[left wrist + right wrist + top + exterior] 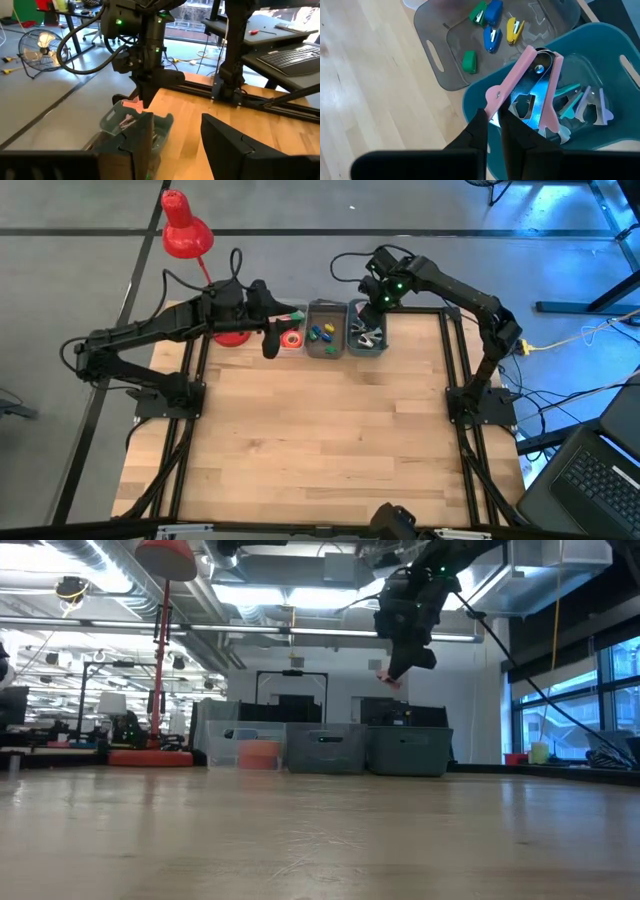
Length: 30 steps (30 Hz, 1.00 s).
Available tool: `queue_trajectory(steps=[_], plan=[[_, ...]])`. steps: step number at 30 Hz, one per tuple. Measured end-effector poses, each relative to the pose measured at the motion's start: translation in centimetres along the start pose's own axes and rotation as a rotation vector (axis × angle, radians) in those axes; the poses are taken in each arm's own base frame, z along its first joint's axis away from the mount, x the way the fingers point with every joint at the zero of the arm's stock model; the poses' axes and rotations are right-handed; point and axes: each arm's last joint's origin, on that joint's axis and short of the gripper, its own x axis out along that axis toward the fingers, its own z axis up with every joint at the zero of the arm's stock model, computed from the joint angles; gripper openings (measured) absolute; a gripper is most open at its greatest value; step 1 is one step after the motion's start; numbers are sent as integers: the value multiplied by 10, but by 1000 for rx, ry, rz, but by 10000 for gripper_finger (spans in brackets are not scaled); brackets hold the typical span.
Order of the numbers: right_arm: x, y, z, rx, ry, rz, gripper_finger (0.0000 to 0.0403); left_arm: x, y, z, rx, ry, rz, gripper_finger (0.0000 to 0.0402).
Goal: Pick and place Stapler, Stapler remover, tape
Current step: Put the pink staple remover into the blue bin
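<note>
Three small bins stand in a row at the table's far edge. The left clear bin (292, 343) holds a red-orange tape roll (291, 338). The middle grey bin (435, 30) holds small blue, green and yellow staplers (492, 37). The right teal bin (600, 35) holds several staple removers (580, 105). My right gripper (492, 122) is above the teal bin, shut on a pink staple remover (540, 85). My left gripper (270, 342) is open and empty at the clear bin's left side. My right gripper pinches the pink staple remover's jaw end between its two fingertips. The fingers come from above, pointing down. The remover hangs below them with its hinge end away from the fingertips, clear above the removers in the teal bin.
A red desk lamp (185, 235) stands at the far left with its base (232, 335) beside my left gripper. Bare wooden tabletop (320, 440) stretches from the bins to the near edge. Black frame rails (455, 360) run along the table's sides.
</note>
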Motion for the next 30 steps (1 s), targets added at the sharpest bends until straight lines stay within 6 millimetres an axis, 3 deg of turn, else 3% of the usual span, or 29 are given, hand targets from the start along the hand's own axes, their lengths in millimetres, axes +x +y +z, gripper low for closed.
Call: queue_trajectory(steps=[9, 22, 30], plan=[[36, -9, -24, 56, -5, 59, 27, 0, 0, -1, -51, 10, -1, 159], [40, -11, -18, 26, -65, 56, 27, 0, 0, -1, -51, 9, -1, 159], [76, -27, -45, 72, -33, 22, 27, 0, 0, -1, -51, 9, -1, 155]])
